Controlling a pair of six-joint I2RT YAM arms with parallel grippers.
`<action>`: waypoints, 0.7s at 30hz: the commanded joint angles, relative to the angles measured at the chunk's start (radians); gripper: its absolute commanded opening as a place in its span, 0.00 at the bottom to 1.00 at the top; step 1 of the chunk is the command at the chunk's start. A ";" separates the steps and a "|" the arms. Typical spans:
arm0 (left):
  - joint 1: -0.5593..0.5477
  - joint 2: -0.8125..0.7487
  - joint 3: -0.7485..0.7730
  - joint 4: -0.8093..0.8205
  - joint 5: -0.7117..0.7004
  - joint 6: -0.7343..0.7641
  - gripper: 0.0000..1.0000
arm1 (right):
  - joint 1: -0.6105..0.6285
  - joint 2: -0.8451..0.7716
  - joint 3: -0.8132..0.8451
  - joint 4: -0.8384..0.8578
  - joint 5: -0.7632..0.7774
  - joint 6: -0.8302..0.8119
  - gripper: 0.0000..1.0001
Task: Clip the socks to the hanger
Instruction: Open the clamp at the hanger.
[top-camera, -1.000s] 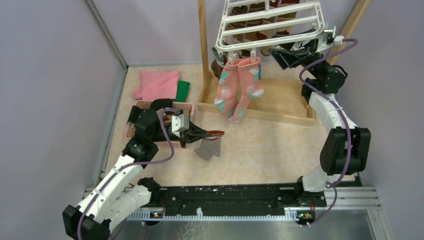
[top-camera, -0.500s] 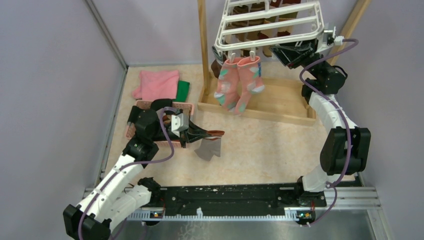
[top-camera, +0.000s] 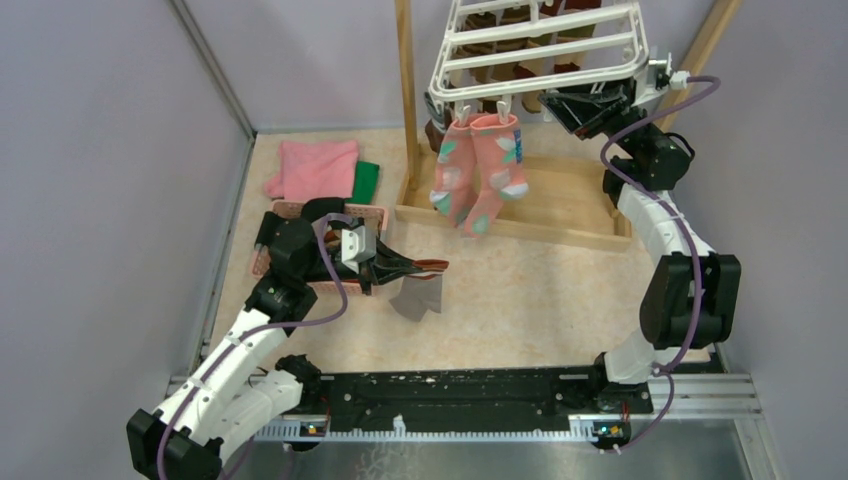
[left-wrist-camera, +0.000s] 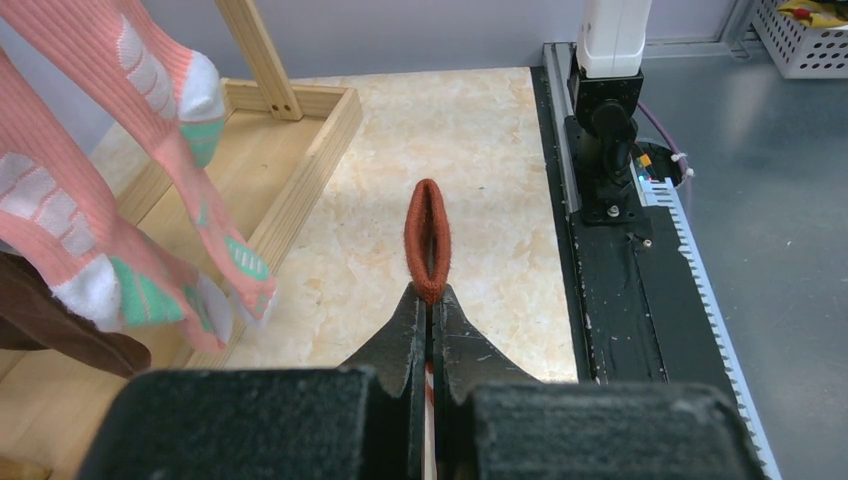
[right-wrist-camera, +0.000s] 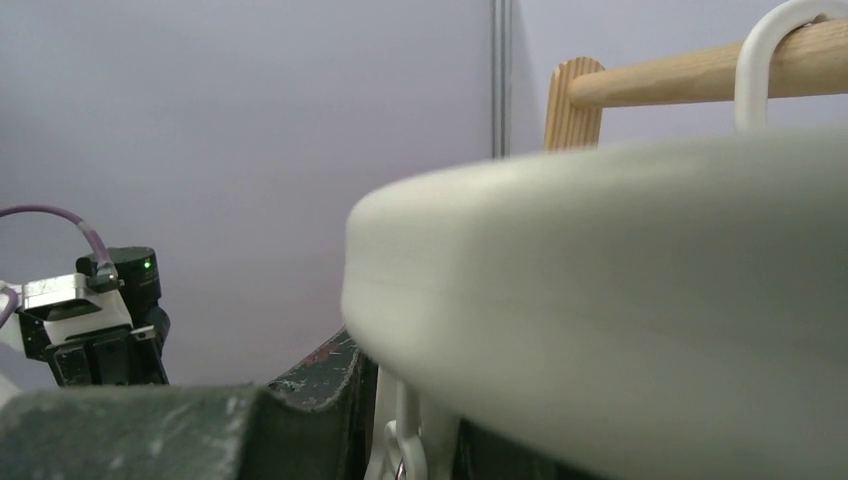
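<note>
The white grid hanger (top-camera: 540, 45) hangs from the wooden frame, with a pink-and-teal pair of socks (top-camera: 480, 175) clipped under its near edge and brown socks (top-camera: 505, 70) behind. My left gripper (top-camera: 400, 268) is shut on the brown-red cuff (left-wrist-camera: 427, 240) of a grey sock (top-camera: 418, 298), which dangles just above the floor. My right gripper (top-camera: 550, 102) sits under the hanger's near right edge. In the right wrist view the hanger's rim (right-wrist-camera: 620, 300) fills the frame and a white clip (right-wrist-camera: 405, 450) stands between the jaws; the right finger is hidden.
The wooden frame's base tray (top-camera: 520, 215) and left post (top-camera: 405, 90) stand at the back. A folded pink cloth (top-camera: 315, 168) and a green cloth (top-camera: 366, 180) lie at the back left. A pink basket (top-camera: 290, 210) sits under my left wrist. The black rail (top-camera: 450, 400) runs along the near edge.
The right gripper has shifted slightly at the hanger's edge. The pink socks have swung a little. The left arm and grey sock have not moved.
</note>
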 joint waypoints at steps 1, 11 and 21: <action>0.006 -0.002 -0.012 0.063 0.042 -0.010 0.00 | -0.005 0.018 0.033 0.128 -0.017 0.075 0.00; 0.009 -0.006 -0.014 0.070 0.049 -0.016 0.00 | -0.005 0.083 0.090 0.239 -0.044 0.210 0.04; 0.013 -0.003 -0.015 0.079 0.052 -0.021 0.00 | -0.005 0.048 0.046 0.159 -0.039 0.130 0.35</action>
